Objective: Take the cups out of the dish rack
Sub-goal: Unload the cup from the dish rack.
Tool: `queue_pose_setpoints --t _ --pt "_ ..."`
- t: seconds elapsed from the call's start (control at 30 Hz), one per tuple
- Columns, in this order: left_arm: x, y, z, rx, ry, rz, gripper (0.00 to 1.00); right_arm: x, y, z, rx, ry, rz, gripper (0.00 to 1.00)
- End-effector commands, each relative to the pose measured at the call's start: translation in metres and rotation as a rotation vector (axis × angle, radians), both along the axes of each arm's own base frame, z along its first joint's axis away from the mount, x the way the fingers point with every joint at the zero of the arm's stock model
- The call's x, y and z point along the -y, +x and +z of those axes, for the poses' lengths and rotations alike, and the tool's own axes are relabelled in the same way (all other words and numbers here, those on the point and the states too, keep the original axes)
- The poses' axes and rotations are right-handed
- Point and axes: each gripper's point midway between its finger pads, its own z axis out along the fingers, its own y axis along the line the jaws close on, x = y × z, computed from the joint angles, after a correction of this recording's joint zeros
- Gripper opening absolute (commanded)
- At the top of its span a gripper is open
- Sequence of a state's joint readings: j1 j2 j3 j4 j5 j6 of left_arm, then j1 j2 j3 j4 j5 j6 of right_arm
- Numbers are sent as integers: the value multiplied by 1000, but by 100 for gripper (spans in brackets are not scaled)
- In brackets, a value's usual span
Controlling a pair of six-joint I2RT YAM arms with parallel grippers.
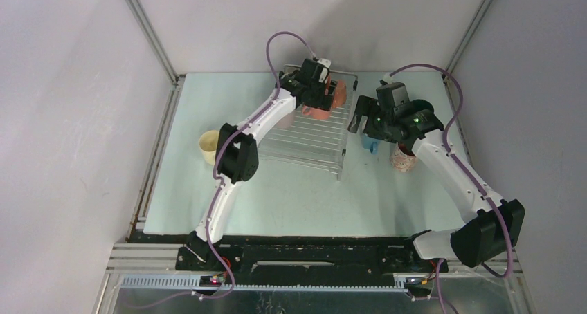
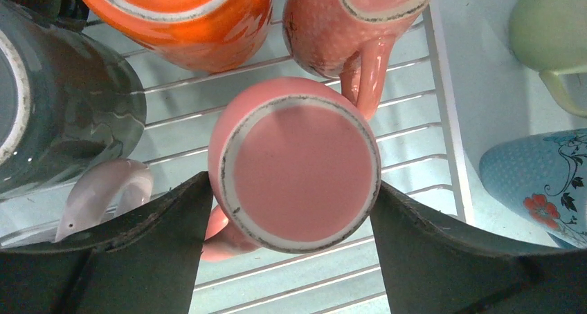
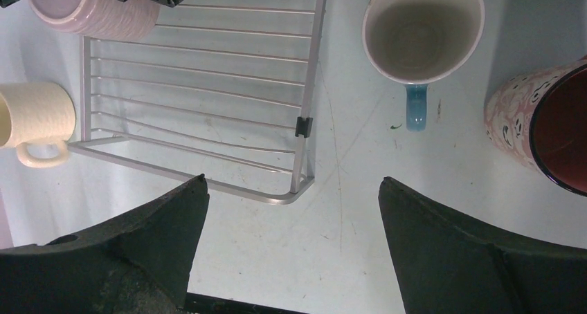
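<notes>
**Left claw.** The left gripper (image 2: 292, 180) has its jaws set wide and straddles a pink mug (image 2: 297, 165). This mug stands upside down on the wires of the dish rack (image 1: 315, 137). One fingertip lies against the mug's wall at 9 o'clock and the other at 3 o'clock. Both sit at the very edge of the mug. Whether they press on it or merely flank it cannot be told.

**Around that mug, left wrist view.**
- An orange mug (image 2: 180, 16) is at 11 o'clock, on the rack.
- A speckled pink mug (image 2: 325, 30) is at 1 o'clock, on the rack, with its handle reaching down to the pink mug's rim.
- A grey mug (image 2: 55, 99) is at 9 o'clock, on the rack.
- A pale green mug (image 2: 554, 30) at 2 o'clock and a blue floral mug (image 2: 533, 182) at 3 o'clock both stand beyond the rack's side rail, on the table.

**Right claw.** The right gripper (image 3: 292, 180) is spread fully apart. It holds and touches nothing (only bare table shows between its fingers). It hangs over the table just off the rack's near corner.

**Around it, right wrist view.**
- The rack lies at 11 o'clock.
- A cream mug (image 3: 34, 117) is at 9 o'clock, on the table beside the rack.
- A blue-handled mug (image 3: 422, 34) is at 1 o'clock, upright on the table.
- A pink patterned mug (image 3: 533, 113) is at 2 o'clock, also upright on the table.
</notes>
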State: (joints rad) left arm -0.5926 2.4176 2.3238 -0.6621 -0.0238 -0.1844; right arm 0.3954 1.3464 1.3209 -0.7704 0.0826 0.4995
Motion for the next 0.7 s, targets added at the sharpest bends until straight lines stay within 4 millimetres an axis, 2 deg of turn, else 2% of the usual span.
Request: queue_pose_setpoints --t 0.0,0.3,0.67 --pt "1 -8 32 23 -30 14 82 -6 3 1 23 1 26 100" --pt "4 -18 35 -2 -39 42 77 -8 2 -1 20 0 28 100" --pt "7 -32 46 -14 -39 44 89 -10 0 -2 19 5 34 100"
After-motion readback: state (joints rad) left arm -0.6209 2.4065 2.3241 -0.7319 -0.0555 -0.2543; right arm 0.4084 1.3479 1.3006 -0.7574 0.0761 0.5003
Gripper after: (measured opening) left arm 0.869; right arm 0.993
